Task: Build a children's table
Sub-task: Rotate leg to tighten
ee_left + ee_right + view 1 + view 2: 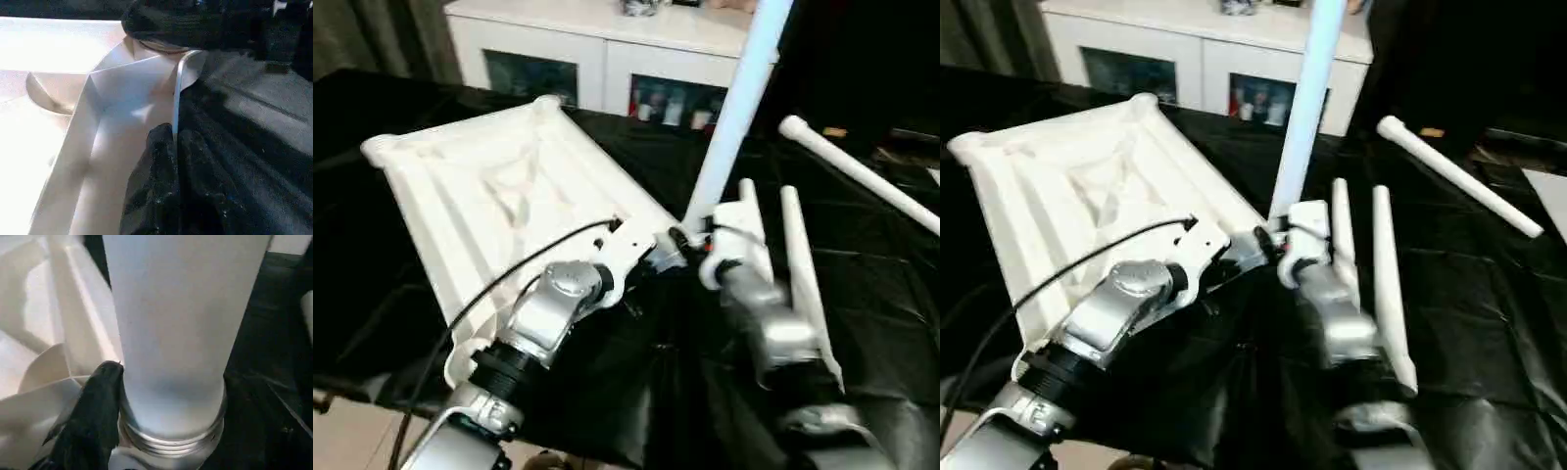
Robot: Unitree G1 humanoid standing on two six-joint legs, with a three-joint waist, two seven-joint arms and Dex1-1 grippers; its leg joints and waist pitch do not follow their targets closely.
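Left tool clenched on the thin rim of the white tabletop, at its near corner. Right tool grasps the base of 1 upright leg, which stands at that same corner; its threaded end shows in the right wrist view. Tabletop lies ribbed side up, tilted, on the black-covered desk. 2 more legs lie just beside the right forearm. Farther right, 1 leg lies apart. White cabinet stands behind.
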